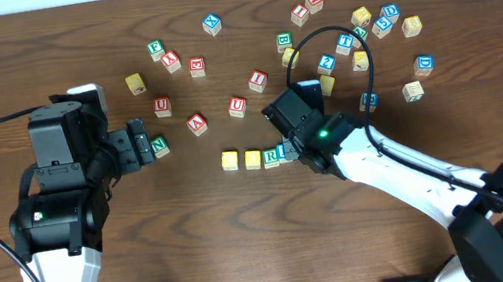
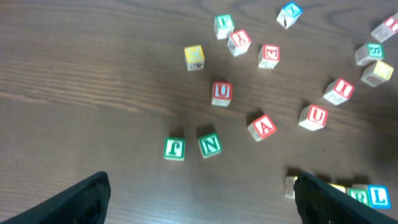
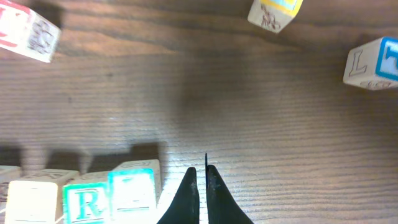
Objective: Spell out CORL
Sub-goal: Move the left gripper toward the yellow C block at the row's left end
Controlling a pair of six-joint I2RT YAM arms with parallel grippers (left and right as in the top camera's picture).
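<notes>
The four task cubes lay in a close row just toward 6 o'clock from the middle of the desk (image 1: 16,57). Running from 9 o'clock to 3 o'clock they were the first yellow cube (image 1: 229,161), the second yellow cube (image 1: 252,159), the green R cube (image 1: 271,157) and the blue L cube (image 1: 283,152). The letters on the yellow faces could not be read. The right tool (image 3: 202,182) had its fingers pressed together, pinching nothing, and sat just beside the blue L cube on its 3 o'clock side. Whether it touched the cube was unclear. The left tool (image 2: 199,202) hung spread wide and empty at the desk's 9 o'clock side, with a green N cube (image 1: 159,146) just beside its tips. Other loose cubes lay scattered toward 12 o'clock.
</notes>
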